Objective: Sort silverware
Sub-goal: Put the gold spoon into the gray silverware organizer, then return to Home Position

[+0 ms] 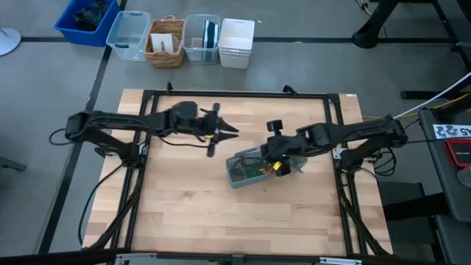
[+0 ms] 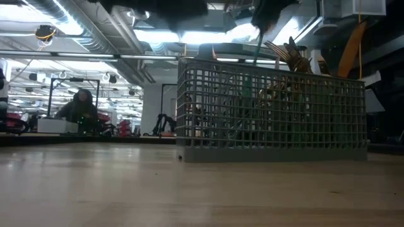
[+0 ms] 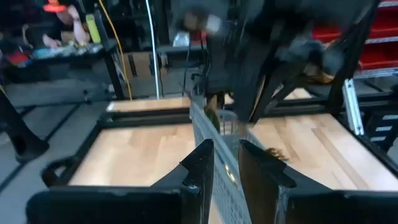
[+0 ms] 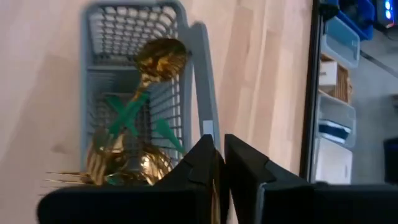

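The grey slotted caddy stands right of the table's middle. Several gold-headed, teal-handled pieces of silverware stand in it, among them a spoon leaning on its wall and fork heads poking above the rim. My right gripper hangs over the caddy's right end, shut on one thin piece. My left gripper hovers left of the caddy, above the table, fingers a little apart and empty. My right gripper pinches a thin piece of silverware between its two fingers, coming from above. A gold sliver shows in the slit between them. In the low view a slim dark stem hangs below the gripper down into the caddy. Which end it holds, I cannot tell.
A black frame rims the wooden table. Beyond the far edge sit a blue bin, clear tubs, a wicker basket and a white box. Bare wood lies near and left of the caddy. A person sits far behind.
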`<state>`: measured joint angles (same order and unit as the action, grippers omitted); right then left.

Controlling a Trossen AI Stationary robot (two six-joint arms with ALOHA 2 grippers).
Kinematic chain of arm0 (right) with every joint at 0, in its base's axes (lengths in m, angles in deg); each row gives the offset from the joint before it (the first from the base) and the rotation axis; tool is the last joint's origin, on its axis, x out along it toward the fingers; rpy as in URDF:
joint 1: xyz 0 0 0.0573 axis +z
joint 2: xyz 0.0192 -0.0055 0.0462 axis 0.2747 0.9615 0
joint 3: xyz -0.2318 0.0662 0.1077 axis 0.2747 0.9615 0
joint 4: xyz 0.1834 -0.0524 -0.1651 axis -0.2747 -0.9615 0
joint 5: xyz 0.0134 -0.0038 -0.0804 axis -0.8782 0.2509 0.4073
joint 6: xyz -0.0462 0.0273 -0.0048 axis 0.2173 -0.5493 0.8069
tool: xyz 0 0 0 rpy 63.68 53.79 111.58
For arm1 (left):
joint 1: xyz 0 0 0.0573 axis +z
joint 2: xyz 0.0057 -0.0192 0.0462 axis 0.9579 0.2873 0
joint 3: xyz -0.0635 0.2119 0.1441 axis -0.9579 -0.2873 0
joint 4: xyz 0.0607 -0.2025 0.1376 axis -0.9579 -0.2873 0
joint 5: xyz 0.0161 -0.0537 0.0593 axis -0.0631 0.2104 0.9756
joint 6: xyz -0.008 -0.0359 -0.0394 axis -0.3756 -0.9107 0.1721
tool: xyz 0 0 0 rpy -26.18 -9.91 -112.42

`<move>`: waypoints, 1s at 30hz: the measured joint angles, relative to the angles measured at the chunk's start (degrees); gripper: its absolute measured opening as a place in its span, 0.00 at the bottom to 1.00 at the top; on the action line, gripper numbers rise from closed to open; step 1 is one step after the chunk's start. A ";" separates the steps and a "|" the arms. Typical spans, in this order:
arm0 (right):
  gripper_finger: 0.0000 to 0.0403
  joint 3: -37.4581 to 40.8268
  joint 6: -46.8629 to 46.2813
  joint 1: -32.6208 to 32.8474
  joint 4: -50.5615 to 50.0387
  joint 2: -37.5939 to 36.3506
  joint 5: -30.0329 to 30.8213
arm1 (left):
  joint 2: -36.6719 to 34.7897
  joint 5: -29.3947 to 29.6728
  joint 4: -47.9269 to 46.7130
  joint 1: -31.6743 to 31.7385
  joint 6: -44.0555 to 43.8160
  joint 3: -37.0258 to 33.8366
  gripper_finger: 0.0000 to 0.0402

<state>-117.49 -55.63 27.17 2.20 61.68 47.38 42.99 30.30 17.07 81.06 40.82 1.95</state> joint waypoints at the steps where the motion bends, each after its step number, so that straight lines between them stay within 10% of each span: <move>1: 0.11 0.06 0.03 0.00 0.00 0.52 0.54 | -1.56 -0.02 -0.98 0.18 0.41 0.01 0.16; 8: 0.13 0.06 0.03 -0.02 0.18 2.71 0.96 | -14.80 0.14 -10.43 -0.27 2.15 -3.18 0.16; 18: 0.13 -4.71 -2.05 0.00 -2.22 1.46 6.10 | -39.99 2.93 -1.84 -1.56 -3.72 -26.31 0.16; 30: 0.13 3.94 -12.40 0.00 -1.02 -22.76 4.53 | -68.45 9.03 -0.23 -1.56 -5.17 -44.99 0.16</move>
<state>-113.55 -68.03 27.17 1.18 38.91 51.91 -25.46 39.33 16.84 79.50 35.65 -43.04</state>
